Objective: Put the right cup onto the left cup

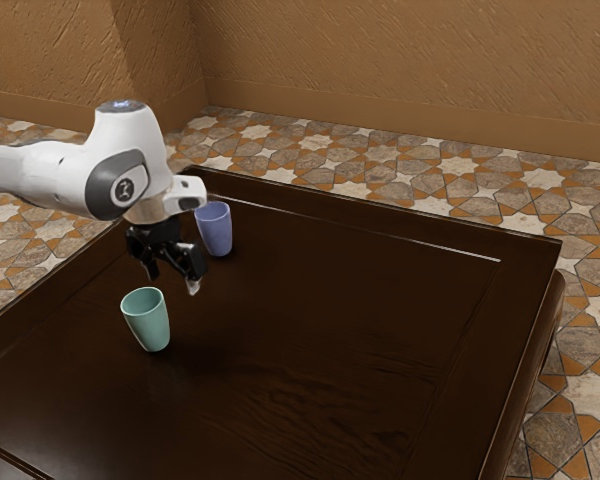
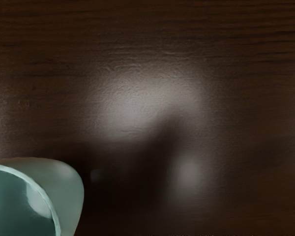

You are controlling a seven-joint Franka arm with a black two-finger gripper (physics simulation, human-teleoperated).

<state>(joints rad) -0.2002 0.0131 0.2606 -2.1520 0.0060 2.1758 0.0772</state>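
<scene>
My gripper [image 1: 173, 277] hangs over the table in the exterior view, its two fingers spread with nothing between them. Just below it and nearer the camera, the green cup [image 1: 148, 322] stands upright on the table. Beyond the gripper, the purple-blue cup [image 1: 217, 232] is also upright, its upper left edge close behind the hand in that view. The two cups stand apart. In the wrist view the green cup [image 2: 68, 191] is partly in sight at a corner, its mouth facing up toward the camera.
The dark wooden table [image 1: 320, 320] has a raised border along its edges. Past it lie a patterned tile floor [image 1: 380, 165] and a tan wall [image 1: 400, 70].
</scene>
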